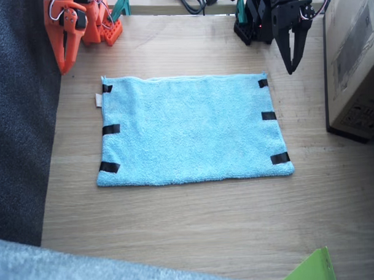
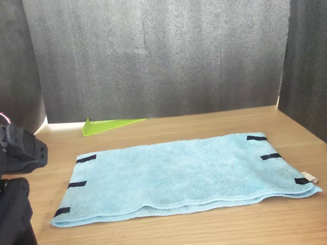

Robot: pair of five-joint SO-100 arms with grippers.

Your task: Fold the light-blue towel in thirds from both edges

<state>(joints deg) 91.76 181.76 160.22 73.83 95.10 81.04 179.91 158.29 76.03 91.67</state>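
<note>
Light-blue towel (image 1: 190, 130) lies flat and doubled over at the centre of the wooden table (image 1: 190, 226); no fold in thirds has begun.

Both short edges, at nine o'clock (image 1: 107, 130) and three o'clock (image 1: 272, 118) of the towel, lie flat, each with three black tape strips, so both thirds are left to fold (the whole job, I judge). Left arm's black gripper (image 1: 293, 53) hangs at one o'clock, tips close together, holding nothing. Right arm's orange gripper (image 1: 66, 55) hangs at eleven o'clock; whether it is parted I cannot tell. Small white tag (image 1: 98, 100) pokes from the nine o'clock edge; no writing is readable anywhere.
</note>
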